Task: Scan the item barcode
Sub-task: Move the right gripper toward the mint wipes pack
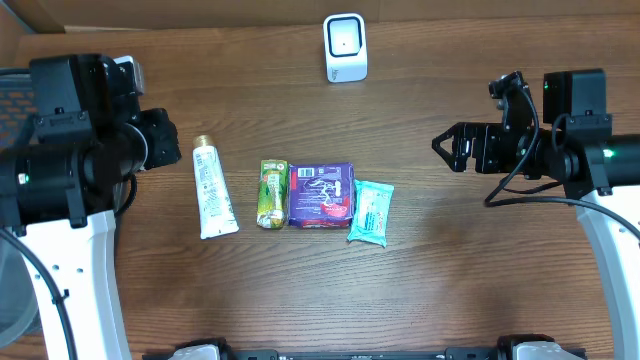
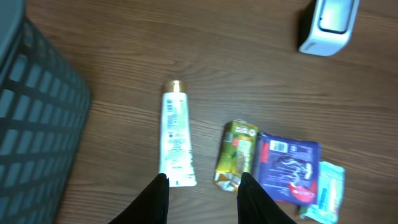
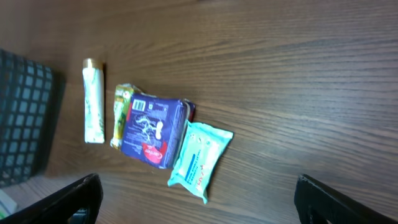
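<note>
I am hovering my left tool (image 2: 202, 200), fingers a little apart and empty, over the flat end of the white tube (image 2: 175, 140), probably lining up a pick. The tube, green packet (image 2: 236, 154), purple pack (image 2: 287, 169) and teal wipes (image 2: 326, 190) are lying in a row on the tabletop (image 1: 450, 280), well short of the scanner (image 1: 345, 47). My right tool (image 3: 199, 199) is standing off, wide apart and empty.

The counter (image 1: 450, 260) is brown wood with dark, streaked grain. Ahead of the black left gripper (image 2: 202, 190) lies a white plastic tube (image 2: 175, 140) with a gold cap and pale green print. Right of it are a crumpled green-and-yellow packet (image 2: 235, 154), a purple packet (image 2: 287, 167) with white line drawings and a red patch, and a pale teal soft pack (image 2: 328, 190). Farther ahead is a white box-shaped scanner (image 2: 328, 25) with a grey face. Left of the gripper is a dark grey gridded basket (image 2: 31, 124).
</note>
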Controlling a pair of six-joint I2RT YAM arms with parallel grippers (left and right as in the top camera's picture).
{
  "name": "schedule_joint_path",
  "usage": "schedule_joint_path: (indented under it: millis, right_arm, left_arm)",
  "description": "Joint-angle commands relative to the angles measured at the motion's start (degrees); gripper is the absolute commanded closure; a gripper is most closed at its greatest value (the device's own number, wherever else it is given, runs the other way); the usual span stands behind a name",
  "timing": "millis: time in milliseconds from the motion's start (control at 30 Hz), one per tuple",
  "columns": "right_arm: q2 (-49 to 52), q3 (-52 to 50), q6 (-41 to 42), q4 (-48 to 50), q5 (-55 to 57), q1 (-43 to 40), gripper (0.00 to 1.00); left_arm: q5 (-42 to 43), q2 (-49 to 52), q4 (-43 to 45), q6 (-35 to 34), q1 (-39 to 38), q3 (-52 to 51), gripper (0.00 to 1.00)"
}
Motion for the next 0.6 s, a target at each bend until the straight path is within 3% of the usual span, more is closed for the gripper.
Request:
schedule_joint_path:
  millis: [0,67,200,300,367,567]
  right_arm:
    - [1.4,0.3,4.2,1.4,-0.2,1.5,0.03]
    - [2.9,0.3,5.1,1.4,-0.2,3.0,0.04]
    - [7.6,0.3,5.8,-0.5,-0.2,6.5,0.03]
    - [11.5,0.3,6.0,-2.7,-0.2,8.9,0.03]
    - [14.1,0.3,7.1,-3.6,-0.2,10.2,0.03]
    - [21.1,0.3,8.1,-4.2,-0.2,14.4,0.11]
  left_arm:
    - [3.4,-0.3,-0.2,-1.3,-1.7,0.7,0.7]
    - [3.5,0.0,0.3,-1.3,-1.9,0.3,0.66]
    - [3.4,1.3,0.5,-1.3,-1.9,0.2,0.33]
    - [3.5,2.5,0.7,-1.3,-1.9,0.2,0.22]
    - [3.4,3.5,0.8,-1.3,-1.9,0.2,0.0]
    - [3.4,7.0,1.0,-1.3,-1.8,0.2,0.01]
